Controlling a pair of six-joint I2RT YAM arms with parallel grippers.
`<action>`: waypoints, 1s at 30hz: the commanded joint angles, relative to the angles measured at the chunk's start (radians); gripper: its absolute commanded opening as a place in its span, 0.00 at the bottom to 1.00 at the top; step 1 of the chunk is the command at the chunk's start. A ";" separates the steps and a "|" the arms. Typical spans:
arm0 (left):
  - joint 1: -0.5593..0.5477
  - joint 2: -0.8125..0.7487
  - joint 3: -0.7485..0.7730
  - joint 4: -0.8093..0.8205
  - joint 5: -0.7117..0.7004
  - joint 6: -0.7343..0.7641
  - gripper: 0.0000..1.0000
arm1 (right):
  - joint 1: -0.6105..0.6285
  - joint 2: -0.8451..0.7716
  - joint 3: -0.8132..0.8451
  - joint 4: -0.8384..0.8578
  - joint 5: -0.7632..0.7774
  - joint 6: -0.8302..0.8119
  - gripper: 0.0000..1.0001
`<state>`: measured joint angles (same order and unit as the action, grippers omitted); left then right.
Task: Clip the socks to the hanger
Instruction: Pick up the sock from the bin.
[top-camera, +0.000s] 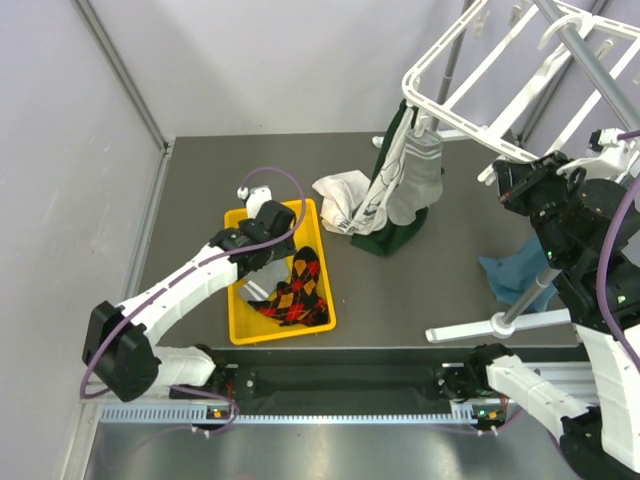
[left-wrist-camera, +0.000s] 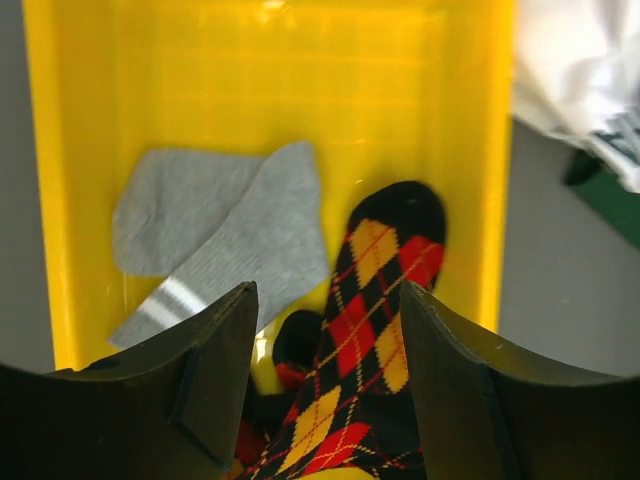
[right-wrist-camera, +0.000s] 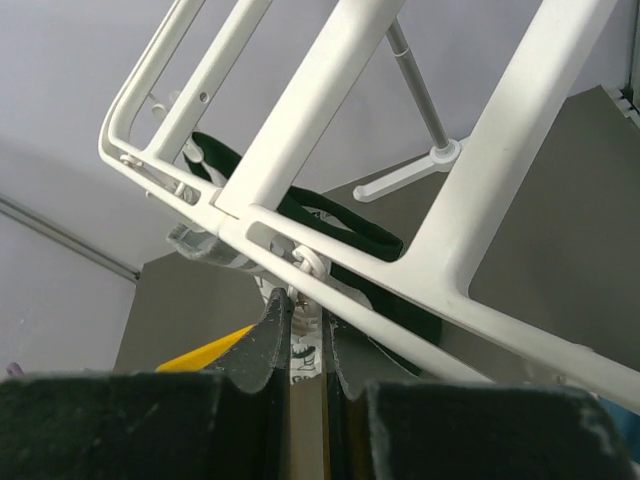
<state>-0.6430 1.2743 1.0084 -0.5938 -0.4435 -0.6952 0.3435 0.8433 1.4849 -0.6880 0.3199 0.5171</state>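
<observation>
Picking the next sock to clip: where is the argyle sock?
Top view: the argyle sock lies in the yellow tray, table's left side, beside the grey sock, under the left gripper.

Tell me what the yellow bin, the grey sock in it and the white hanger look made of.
Yellow bin: likely moulded plastic, glossy, with a faint grid and glare on its floor. Grey sock: soft knit fabric, matte, ribbed at the cuff. Hanger: probably rigid plastic, with smooth white moulded bars.

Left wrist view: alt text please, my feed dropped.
The left end effector, jaws open, hovers over a yellow bin holding a grey sock and a red, black and yellow argyle sock.
</observation>
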 joint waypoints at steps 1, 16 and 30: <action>0.002 0.002 -0.005 -0.133 -0.104 -0.200 0.63 | -0.006 -0.007 -0.006 0.033 -0.028 -0.009 0.00; 0.152 -0.024 -0.208 -0.150 -0.063 -0.547 0.54 | -0.006 -0.023 -0.032 0.035 -0.036 -0.006 0.00; 0.155 0.079 -0.304 -0.060 0.005 -0.621 0.45 | -0.006 -0.023 -0.041 0.030 -0.044 0.000 0.00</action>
<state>-0.4911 1.3407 0.7273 -0.6949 -0.4408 -1.2812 0.3435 0.8246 1.4525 -0.6739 0.3119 0.5167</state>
